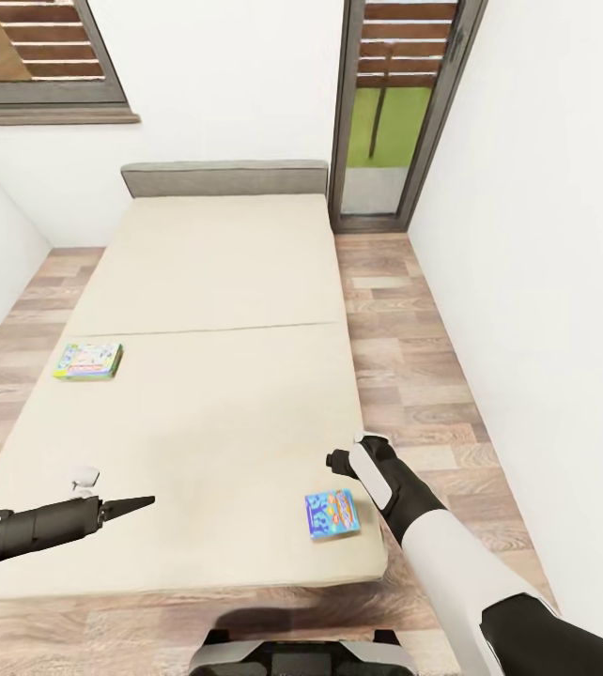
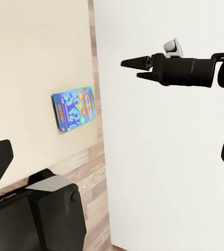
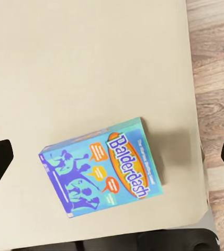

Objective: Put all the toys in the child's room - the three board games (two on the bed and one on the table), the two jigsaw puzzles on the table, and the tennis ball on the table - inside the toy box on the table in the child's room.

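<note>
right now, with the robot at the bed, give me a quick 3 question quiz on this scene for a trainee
1. True or false: both board games lie on the bed.
2. Which game is nearer the right gripper? A) the blue Balderdash box B) the green-edged box
3. Fill in: the Balderdash box lies near the bed's ____ edge, close to the wood floor.

Key: 1 true. 2 A. 3 right, by the head view.

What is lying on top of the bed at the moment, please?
Two board games lie flat on the bed: a blue Balderdash box near its right front corner, and a green-edged box by its left edge. Whatever lies beneath them is covered.
</note>
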{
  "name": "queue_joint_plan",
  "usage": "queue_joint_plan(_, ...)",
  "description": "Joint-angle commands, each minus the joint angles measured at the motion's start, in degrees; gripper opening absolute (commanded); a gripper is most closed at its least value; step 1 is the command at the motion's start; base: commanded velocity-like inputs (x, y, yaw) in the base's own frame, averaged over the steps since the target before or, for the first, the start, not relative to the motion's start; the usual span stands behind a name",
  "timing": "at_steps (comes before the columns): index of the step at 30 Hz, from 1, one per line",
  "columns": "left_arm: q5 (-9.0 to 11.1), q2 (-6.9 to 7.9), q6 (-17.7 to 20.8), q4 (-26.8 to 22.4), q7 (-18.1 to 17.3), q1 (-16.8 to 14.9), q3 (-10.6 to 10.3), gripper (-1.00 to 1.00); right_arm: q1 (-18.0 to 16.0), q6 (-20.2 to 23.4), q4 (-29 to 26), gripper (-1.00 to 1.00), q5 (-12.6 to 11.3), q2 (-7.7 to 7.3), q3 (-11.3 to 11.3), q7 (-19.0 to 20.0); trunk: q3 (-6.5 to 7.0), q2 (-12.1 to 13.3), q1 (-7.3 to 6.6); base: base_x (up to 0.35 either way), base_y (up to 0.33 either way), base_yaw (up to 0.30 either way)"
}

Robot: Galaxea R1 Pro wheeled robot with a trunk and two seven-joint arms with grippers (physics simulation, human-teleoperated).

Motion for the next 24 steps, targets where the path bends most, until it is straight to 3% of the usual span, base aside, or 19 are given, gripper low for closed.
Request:
queue_joint_plan(1, 0.0, 0.02, 0.6, 0.0, -0.2, 0.0, 0.0, 1.0, 0.0, 0.1, -0.1, 1.0, -0.5, 0.0, 0.1, -0.5, -0.17, -0.1, 0.03, 0.001, 0.0, 0.0)
queue_joint_plan(24, 0.3, 0.03, 0.6, -0.4, -0.5, 0.0, 0.1, 1.0, 0.0, 0.1, 1.4, 1.0, -0.4, 0.0, 0.1, -0.5, -2.33, -0.1, 0.03, 0.0, 0.0, 0.0)
